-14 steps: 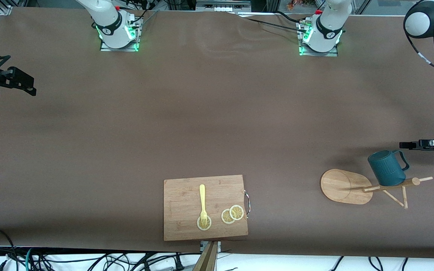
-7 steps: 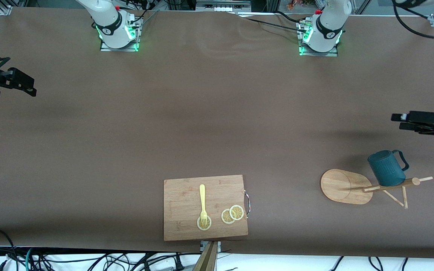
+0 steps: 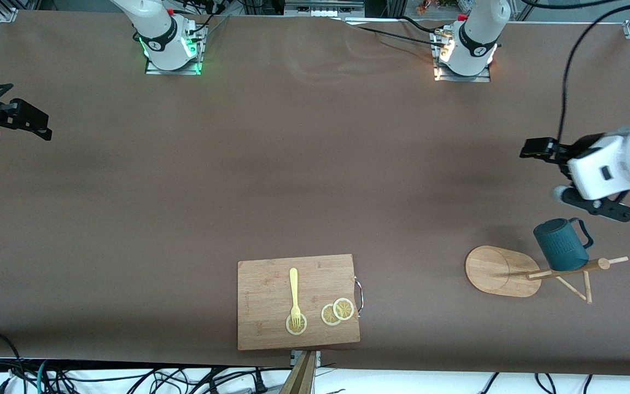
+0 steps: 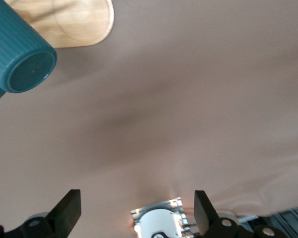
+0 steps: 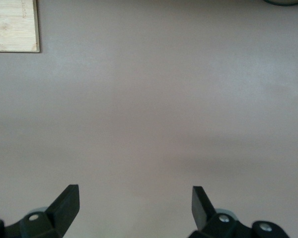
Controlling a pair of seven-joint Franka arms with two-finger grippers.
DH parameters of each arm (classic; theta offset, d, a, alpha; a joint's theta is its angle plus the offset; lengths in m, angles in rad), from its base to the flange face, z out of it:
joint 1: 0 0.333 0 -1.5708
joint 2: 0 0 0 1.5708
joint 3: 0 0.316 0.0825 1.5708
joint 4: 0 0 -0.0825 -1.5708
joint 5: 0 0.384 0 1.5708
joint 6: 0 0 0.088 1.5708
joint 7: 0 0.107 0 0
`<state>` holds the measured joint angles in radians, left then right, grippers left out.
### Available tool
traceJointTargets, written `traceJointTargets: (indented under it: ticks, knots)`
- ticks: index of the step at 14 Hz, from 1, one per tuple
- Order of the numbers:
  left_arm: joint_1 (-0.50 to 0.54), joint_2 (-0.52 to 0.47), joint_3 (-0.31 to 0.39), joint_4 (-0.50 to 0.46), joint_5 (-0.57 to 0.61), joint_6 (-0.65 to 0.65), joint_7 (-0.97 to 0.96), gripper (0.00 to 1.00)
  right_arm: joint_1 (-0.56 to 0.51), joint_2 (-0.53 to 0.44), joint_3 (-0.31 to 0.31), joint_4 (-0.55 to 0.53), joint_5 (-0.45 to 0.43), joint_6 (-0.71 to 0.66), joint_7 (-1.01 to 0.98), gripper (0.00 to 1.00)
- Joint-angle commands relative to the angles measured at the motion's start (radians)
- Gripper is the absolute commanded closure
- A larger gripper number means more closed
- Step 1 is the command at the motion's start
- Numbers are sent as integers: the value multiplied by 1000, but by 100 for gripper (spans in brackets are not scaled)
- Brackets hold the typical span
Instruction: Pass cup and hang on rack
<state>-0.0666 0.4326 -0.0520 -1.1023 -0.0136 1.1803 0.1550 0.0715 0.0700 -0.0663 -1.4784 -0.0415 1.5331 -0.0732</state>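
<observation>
Looks hung already, ribbed dark teal cup [image 3: 560, 244] on a peg of the light bamboo rack [image 3: 503, 271] at the left arm's end, left gripper [image 4: 137, 210] and right gripper [image 5: 135, 206] both gaping wide (2 empty), but could slip off if bumped.
</observation>
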Motion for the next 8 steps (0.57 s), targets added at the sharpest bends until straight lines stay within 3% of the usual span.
traceJointTargets:
  ticks: [1,3,4,5,8]
  knots:
    - [-32,-239,3,-360,70,207,-25,0,-6,7,0,17,15,-2,10,0]
    - [-32,-407,-3,-631,78,406,-16,0,-6,7,0,17,15,-2,10,0]
    - [-32,-454,-5,-710,95,476,-8,0,-6,7,0,17,15,-2,9,0]
    - [-30,-471,-9,-737,121,510,35,0,-6,7,0,17,15,-2,9,0]
    - [-22,-457,-5,-700,110,506,103,0,-6,7,-1,17,14,-1,0,0]
